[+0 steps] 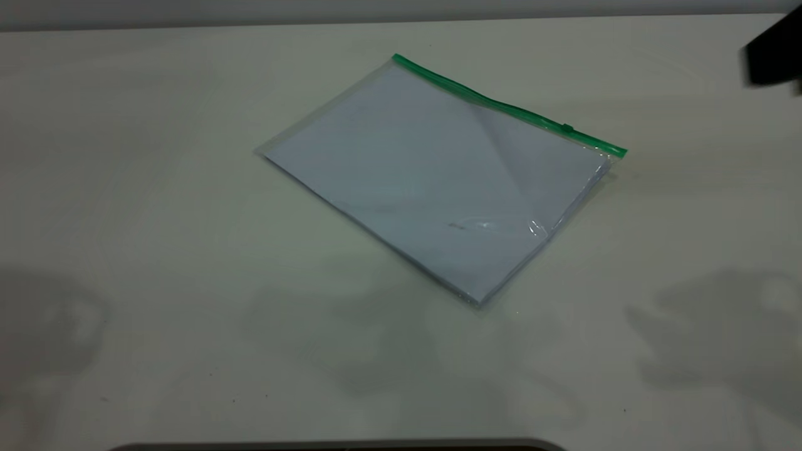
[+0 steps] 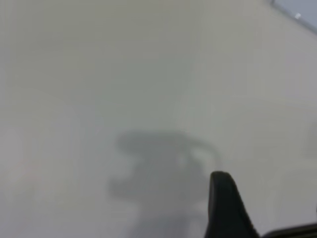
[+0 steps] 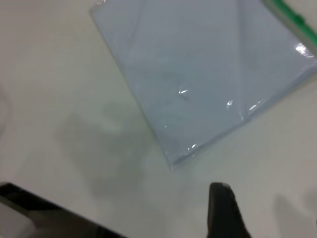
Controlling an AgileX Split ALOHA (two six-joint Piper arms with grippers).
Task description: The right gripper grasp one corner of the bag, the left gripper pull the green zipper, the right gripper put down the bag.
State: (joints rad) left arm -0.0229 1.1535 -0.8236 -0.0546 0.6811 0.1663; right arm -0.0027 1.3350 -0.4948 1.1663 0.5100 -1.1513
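Note:
The clear bag (image 1: 438, 181) lies flat on the table with white paper inside. The green zipper (image 1: 501, 103) runs along its far edge, with the slider tab (image 1: 567, 128) near the right end. The corner (image 1: 615, 153) where the green strip ends points toward the right arm. The right gripper (image 3: 270, 198) is open and empty above the table, short of the bag (image 3: 198, 74); only one finger (image 3: 223, 213) shows. The zipper (image 3: 290, 17) is far from it. The left gripper (image 2: 270, 191) is open and empty over bare table, one finger (image 2: 225, 208) showing, with the bag's edge (image 2: 299, 12) far off.
A black part of the right arm (image 1: 774, 53) shows at the far right edge of the white table (image 1: 156, 219). The arms cast shadows on the table at the near left and near right. A dark rim (image 1: 338, 446) runs along the table's near edge.

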